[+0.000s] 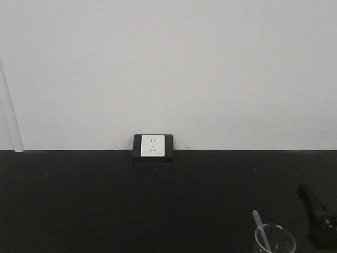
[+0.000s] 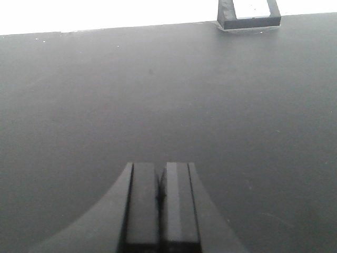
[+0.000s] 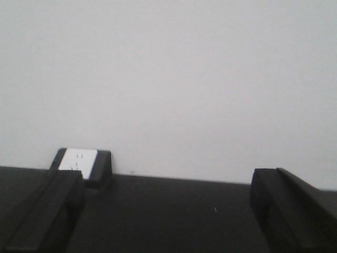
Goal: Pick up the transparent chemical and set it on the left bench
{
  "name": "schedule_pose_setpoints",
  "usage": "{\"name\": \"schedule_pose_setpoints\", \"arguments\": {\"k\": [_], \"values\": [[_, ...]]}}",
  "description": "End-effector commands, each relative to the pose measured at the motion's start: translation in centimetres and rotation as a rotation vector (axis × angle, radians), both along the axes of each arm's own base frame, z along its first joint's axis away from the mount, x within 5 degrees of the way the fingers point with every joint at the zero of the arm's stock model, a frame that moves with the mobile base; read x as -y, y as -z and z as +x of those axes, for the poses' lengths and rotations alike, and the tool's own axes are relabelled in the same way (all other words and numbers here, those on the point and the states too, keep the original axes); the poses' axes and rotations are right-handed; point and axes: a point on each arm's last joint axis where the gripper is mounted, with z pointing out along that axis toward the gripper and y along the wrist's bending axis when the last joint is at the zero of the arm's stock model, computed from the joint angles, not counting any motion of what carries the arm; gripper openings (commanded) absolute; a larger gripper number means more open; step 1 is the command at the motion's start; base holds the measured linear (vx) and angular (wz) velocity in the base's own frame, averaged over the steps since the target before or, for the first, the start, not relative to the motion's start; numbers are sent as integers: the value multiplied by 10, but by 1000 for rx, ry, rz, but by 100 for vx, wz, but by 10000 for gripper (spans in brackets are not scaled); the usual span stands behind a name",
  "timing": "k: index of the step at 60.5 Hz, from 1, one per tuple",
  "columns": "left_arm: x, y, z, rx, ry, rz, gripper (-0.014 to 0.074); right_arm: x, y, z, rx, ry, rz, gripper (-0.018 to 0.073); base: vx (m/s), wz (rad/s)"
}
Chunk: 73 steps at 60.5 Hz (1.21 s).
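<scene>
Looking out from the front view, the camera is facing a matte black tabletop (image 1: 105, 200) that is running up to a plain white wall (image 1: 168, 63). A white power socket (image 1: 152, 146) in a black housing is sitting where the two meet. The transparent chemical (image 1: 275, 240), a small clear glass beaker, is standing upright on this tabletop at the lower right, with the bottom edge of the frame cutting off its base. A thin pale rod (image 1: 261, 230) is leaning inside it, tilting up to the left above the rim. Near the beaker on its right but apart from it, a black angular piece (image 1: 317, 216) is reaching in from the frame edge; it is part of the right gripper.

In the left wrist view, the left jaws are pressing flat together with nothing between them, pointing across bare tabletop (image 2: 158, 105). The power socket (image 2: 251, 13) is showing at the top right.

In the right wrist view, the right jaws are standing wide apart and holding nothing, their fingers (image 3: 47, 211) framing the tabletop (image 3: 168, 216) and the wall (image 3: 168, 79). The power socket (image 3: 81, 163) is sitting just behind the left finger.
</scene>
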Motion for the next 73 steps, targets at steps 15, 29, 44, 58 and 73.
{"name": "schedule_pose_setpoints", "arguments": {"k": [15, 29, 44, 58, 73], "values": [[0, -3, -1, 81, 1, -14, -3, -25, 1, 69, 105, -224, -112, 521, 0, 0], [0, -3, -1, 81, 1, -14, -3, -33, 47, 104, -68, -315, -67, 434, 0, 0], [0, -3, -1, 81, 1, -14, -3, -36, 80, 112, -165, -347, -68, 425, 0, 0], [0, -3, -1, 81, 1, -14, -3, -35, 85, 113, -193, -342, -69, 312, 0, 0], [0, -3, -1, 81, 1, -14, -3, -35, 86, 113, -199, -340, -71, 39, 0, 0]]}}
